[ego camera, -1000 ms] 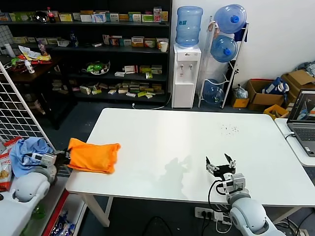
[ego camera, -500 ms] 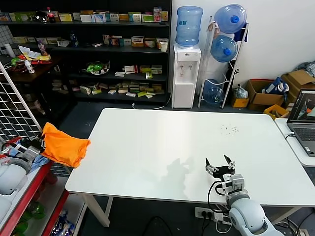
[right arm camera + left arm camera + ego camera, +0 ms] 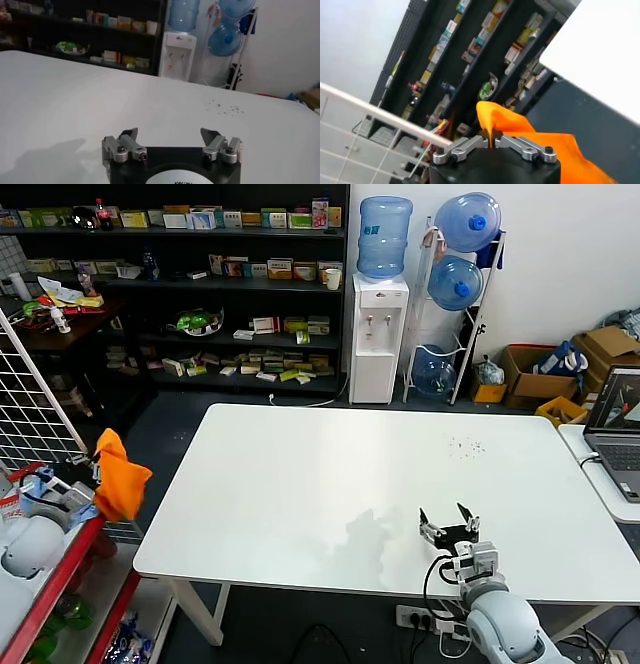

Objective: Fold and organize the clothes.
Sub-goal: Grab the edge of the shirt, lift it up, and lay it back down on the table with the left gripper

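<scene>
Fabric first: I count one orange T-shirt (image 3: 121, 481), bunched and hanging off the left gripper (image 3: 90, 474), out past the left edge of the white table (image 3: 300, 484) and clear of its top. On my left wrist feed the two fingers (image 3: 462, 146) are drawn in until they nearly meet, with a fold of the orange cloth (image 3: 520, 137) pinched in the narrow slot between them; the rest of the shirt spills away to one side. From the head camera I cannot make out any lettering on the shirt as it hangs. My right gripper (image 3: 449, 529) sits low over the near right part of the table, and on the right wrist feed its two fingers (image 3: 125, 142) stand wide apart with nothing between them. Behind the table I count one white water dispenser (image 3: 378, 334) carrying one blue bottle (image 3: 384, 236), and beside it a rack holding three more blue bottles (image 3: 455, 281). One laptop (image 3: 615, 429) sits on a second surface off the table's right side, and dark shelving (image 3: 200, 284) lined with small boxes runs along the back wall.
</scene>
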